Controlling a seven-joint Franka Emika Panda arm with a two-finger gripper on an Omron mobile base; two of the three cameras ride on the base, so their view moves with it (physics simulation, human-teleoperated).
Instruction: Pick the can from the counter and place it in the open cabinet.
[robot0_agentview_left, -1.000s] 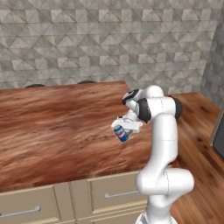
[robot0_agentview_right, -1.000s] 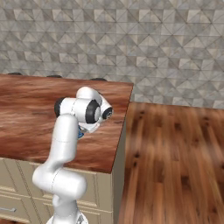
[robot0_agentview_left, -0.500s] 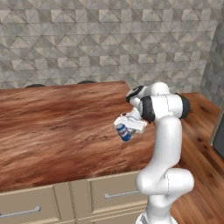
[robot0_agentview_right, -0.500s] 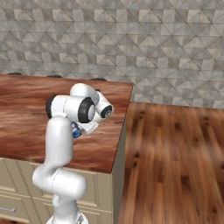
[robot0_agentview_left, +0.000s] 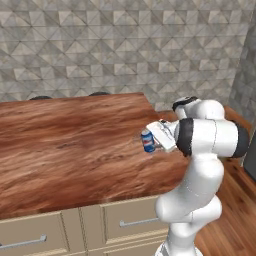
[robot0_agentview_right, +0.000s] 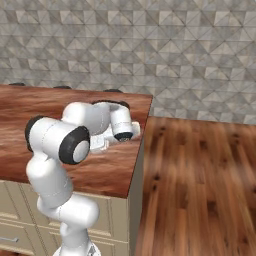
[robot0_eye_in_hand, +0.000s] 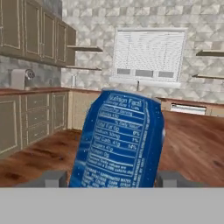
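My gripper (robot0_agentview_left: 151, 142) is shut on the can (robot0_agentview_left: 147, 141), a small blue can with a silver top, and holds it a little above the counter (robot0_agentview_left: 65, 145) near its right end. In the hand view the can (robot0_eye_in_hand: 118, 140) leans slightly between the two fingertips (robot0_eye_in_hand: 52, 178), and its printed nutrition label faces the camera. From the right base view, the hand (robot0_agentview_right: 100, 142) is mostly hidden behind my own arm over the counter (robot0_agentview_right: 30, 107). The open cabinet is out of view.
The counter ends just right of the arm, with wooden floor (robot0_agentview_right: 200, 180) beyond it. Beige drawers (robot0_agentview_left: 120, 220) run under the counter. A grey tiled wall (robot0_agentview_left: 125, 45) stands behind. The hand view looks across at closed cabinets (robot0_eye_in_hand: 30, 30), shelves (robot0_eye_in_hand: 85, 49) and a window (robot0_eye_in_hand: 148, 54).
The arm's upper joints have swung round and the can has moved slightly right and up while still gripped. The counter and views have not shifted.
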